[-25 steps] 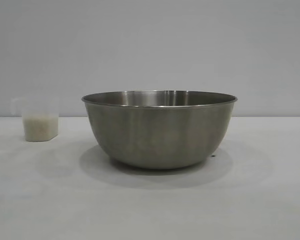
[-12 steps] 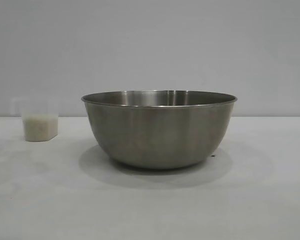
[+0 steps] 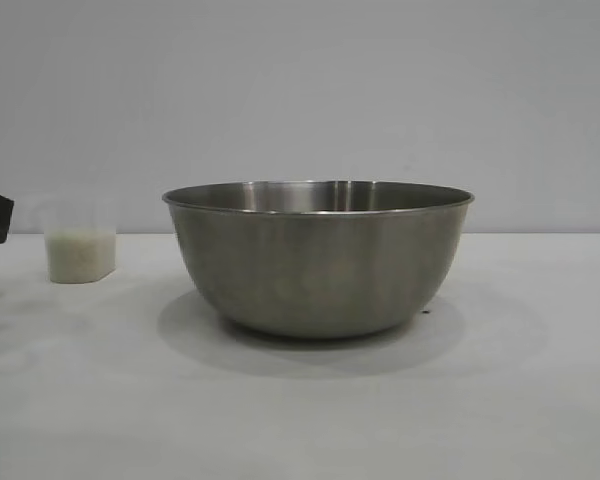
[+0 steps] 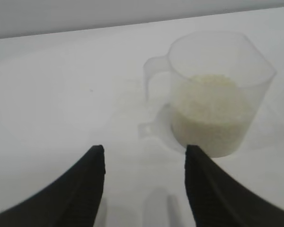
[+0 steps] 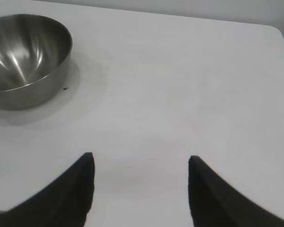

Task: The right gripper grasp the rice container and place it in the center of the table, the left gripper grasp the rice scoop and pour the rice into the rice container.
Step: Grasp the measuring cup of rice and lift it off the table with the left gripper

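no readable text anywhere, plain round stainless-steel mixing bowl (image 3: 318, 258) had no brand or label, small translucent plastic measuring cup (image 4: 221, 92) showed no legible markings, white matte table (image 5: 189, 90) was unmarked

The large stainless-steel rice container (image 3: 318, 258) stands upright and empty at the middle of the white table (image 3: 300, 420), while the small translucent rice scoop (image 3: 78, 240), upright with its side handle (image 4: 154, 78) showing, sits well apart at the left, roughly half filled with white rice (image 4: 210, 111).
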